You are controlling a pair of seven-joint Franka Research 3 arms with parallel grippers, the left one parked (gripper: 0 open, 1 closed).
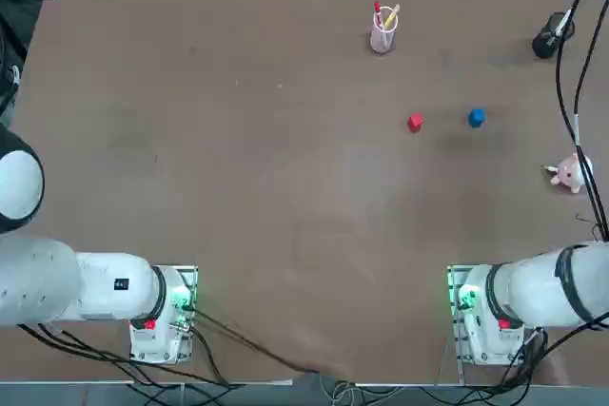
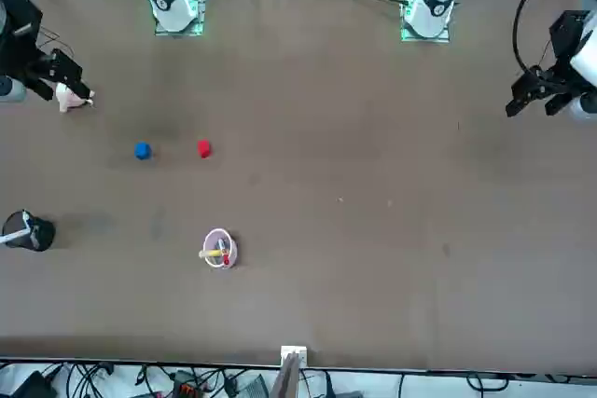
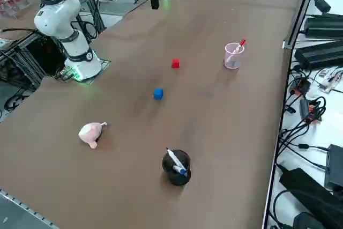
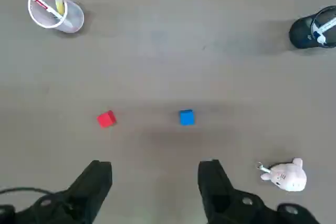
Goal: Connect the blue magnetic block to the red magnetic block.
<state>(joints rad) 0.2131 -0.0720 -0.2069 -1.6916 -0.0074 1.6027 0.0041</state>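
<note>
Blocks first: we see the blue magnetic block (image 1: 477, 118) and the red magnetic block (image 1: 415, 122) lying on the brown table (image 1: 238, 159), near each other but clearly apart, with bare tabletop between them. In the top view both sit in the right half, the blue one nearer the right edge. In the right side view the blue block (image 3: 158, 94) lies closer to the camera than the red one (image 3: 175, 64).

From the wrist camera we find the right gripper (image 4: 155, 178) raised above the table, its two dark fingers (image 4: 94, 182) spread wide with nothing between them. The blue block (image 4: 186, 117) and the red block (image 4: 106, 119) both lie on the table ahead of the fingers, untouched.

Around them we note a clear cup (image 1: 383, 33) holding a red pen (image 1: 379, 12) and a yellow one, set farther from the robot than the red block. A pink plush toy (image 1: 568, 175) rests near the table's right edge, and a black cup (image 3: 176, 168) with a white and blue pen stands beyond it, by the far right corner.
</note>
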